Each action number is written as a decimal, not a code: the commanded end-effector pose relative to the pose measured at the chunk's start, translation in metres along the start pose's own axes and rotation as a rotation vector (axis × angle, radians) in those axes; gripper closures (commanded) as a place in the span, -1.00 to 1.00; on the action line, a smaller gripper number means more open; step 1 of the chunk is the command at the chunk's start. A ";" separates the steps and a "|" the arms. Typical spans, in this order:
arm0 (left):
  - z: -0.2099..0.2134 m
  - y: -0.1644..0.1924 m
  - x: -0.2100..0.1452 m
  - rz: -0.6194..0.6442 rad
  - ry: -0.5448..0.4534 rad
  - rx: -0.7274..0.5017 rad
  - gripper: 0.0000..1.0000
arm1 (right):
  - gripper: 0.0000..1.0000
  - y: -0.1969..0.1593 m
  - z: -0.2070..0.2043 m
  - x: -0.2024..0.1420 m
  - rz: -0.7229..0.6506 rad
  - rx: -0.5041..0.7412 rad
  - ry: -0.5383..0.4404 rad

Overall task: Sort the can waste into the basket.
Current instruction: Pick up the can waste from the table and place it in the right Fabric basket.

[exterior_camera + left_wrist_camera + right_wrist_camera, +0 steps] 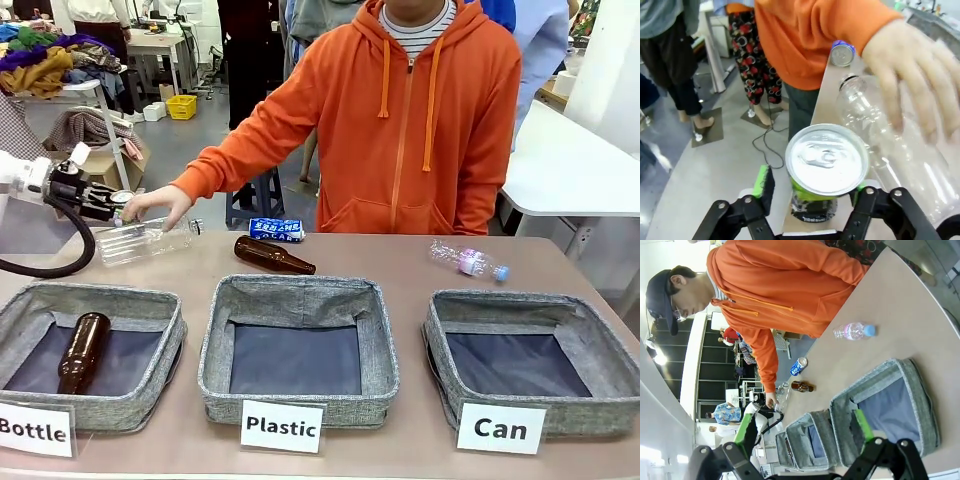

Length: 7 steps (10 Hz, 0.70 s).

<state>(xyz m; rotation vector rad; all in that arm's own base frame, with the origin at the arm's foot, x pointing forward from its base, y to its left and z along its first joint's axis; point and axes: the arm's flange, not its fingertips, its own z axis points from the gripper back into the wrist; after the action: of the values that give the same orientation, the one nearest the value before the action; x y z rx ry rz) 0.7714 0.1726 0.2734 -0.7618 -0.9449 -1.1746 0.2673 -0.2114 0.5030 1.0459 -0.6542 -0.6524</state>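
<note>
The left gripper (810, 186) has its fingers clenched on the dark can (826, 159) at the far left; the right gripper (802, 426) fingers stand released. Risk: the person's hand (912, 75) and the clear bottle (900, 150) crowd the can, so a lift may strike them. The Can basket (600, 405) lies well apart.

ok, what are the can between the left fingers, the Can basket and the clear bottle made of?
Silver-topped can: metal, likely aluminium; bright brushed lid with pull tab.
Can basket: grey woven fabric, matte; darker, smoother liner inside.
Clear bottle: thin transparent plastic, glossy; the table shows through it.
</note>
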 end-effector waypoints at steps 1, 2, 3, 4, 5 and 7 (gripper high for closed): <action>0.028 0.015 0.010 -0.009 -0.125 -0.117 0.24 | -1.00 0.000 -0.001 0.003 0.012 0.027 -0.010; 0.058 0.008 0.022 -0.038 -0.189 -0.127 1.00 | -1.00 0.000 -0.001 0.003 0.012 0.027 -0.010; 0.120 0.000 0.042 -0.068 -0.251 -0.078 1.00 | -1.00 0.000 -0.001 0.003 0.012 0.027 -0.010; 0.208 -0.017 0.064 -0.091 -0.311 -0.026 1.00 | -1.00 0.000 -0.001 0.003 0.012 0.027 -0.010; 0.279 -0.036 0.076 -0.079 -0.354 -0.025 1.00 | -1.00 0.000 -0.001 0.003 0.012 0.027 -0.010; 0.389 -0.076 0.073 0.009 -0.347 0.108 1.00 | -1.00 0.000 -0.001 0.003 0.012 0.027 -0.010</action>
<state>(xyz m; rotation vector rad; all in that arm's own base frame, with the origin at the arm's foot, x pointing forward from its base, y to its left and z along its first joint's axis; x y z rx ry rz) 0.6026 0.4230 0.4963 -0.8819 -1.2647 -1.0615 0.2672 -0.2115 0.5033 1.0450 -0.6546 -0.6524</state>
